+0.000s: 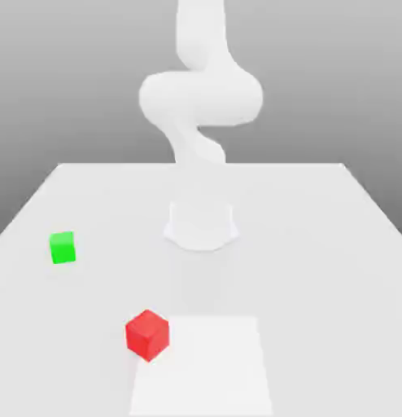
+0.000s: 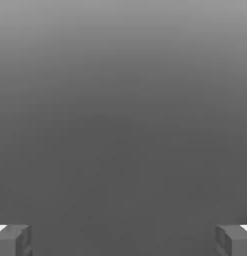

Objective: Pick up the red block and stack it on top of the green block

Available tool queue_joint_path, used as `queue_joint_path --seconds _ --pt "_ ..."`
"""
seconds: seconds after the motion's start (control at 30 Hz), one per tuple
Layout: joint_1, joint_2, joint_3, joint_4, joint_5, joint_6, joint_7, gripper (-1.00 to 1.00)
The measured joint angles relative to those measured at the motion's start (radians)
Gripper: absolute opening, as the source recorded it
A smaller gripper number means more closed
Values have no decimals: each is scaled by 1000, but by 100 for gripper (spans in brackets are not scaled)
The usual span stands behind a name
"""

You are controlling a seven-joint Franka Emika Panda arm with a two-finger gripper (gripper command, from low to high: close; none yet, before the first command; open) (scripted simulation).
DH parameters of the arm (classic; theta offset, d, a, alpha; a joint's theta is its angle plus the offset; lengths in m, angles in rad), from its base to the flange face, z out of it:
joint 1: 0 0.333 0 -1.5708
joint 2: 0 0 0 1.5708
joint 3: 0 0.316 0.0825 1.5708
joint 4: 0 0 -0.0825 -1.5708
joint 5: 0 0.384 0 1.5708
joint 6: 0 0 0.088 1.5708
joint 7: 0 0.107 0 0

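The red block [image 1: 147, 334] rests on the white table [image 1: 318, 244], near the front and a little toward the exterior view's left. Farther back on that same side lies the green block [image 1: 63, 247], well apart from the red one. In the hand view my gripper [image 2: 123, 241] is open: its two grey fingertips [image 2: 13, 241] stand far apart with nothing between them, and beyond them is plain grey background. Neither block is touched by anything.
The white robot base [image 1: 201, 226] stands mid-table behind the blocks, and the arm [image 1: 201, 94] curls upward from it. A lighter square patch [image 1: 206, 366] lies on the table just beside the red block, toward the exterior view's right.
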Motion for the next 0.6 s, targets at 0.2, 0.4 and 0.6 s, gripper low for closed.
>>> queue_joint_path --seconds 0.2,0.4,0.6 --pt "-1 234 -61 -131 98 128 46 0" --pt "-23 467 -77 -261 138 260 135 0" --pt "-86 677 -89 -398 28 404 334 0"
